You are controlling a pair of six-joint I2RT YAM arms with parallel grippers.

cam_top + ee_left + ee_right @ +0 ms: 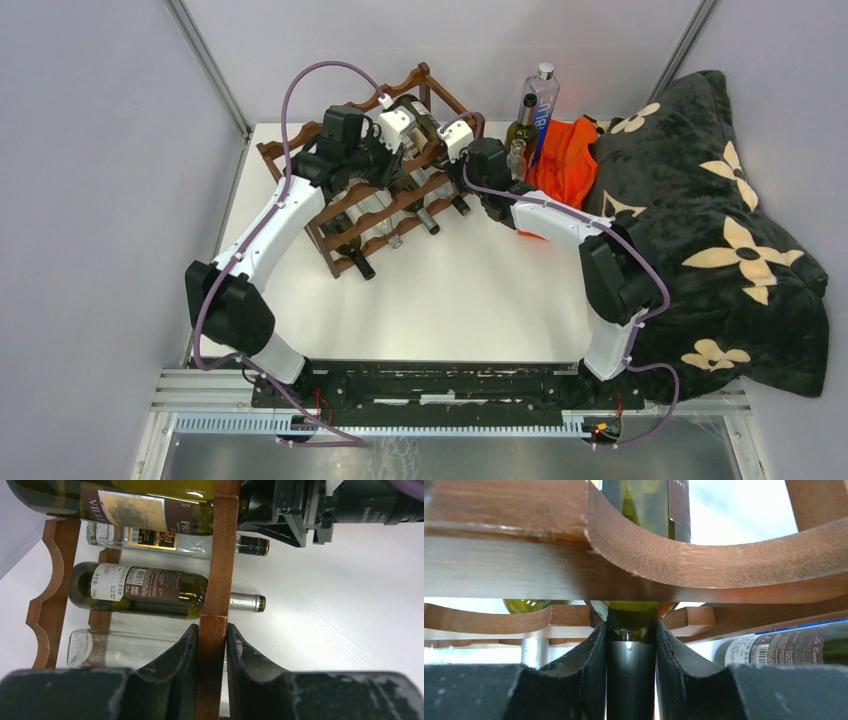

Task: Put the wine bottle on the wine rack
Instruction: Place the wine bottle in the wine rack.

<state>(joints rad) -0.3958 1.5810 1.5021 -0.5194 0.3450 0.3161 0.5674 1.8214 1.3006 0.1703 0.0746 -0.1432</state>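
Glossy dark-green glass wine bottle [636, 510] lies in a scalloped cradle of the reddish wooden wine rack [704, 565], at the table's [480, 300] 11 o'clock. The right hand [631, 630] pinches its neck from 6 o'clock, and the left hand [213, 630] clamps a square post.

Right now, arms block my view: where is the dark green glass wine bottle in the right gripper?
Top view: the bottle lies on the reddish-brown wooden rack, top tier, right of centre, neck in the right gripper.
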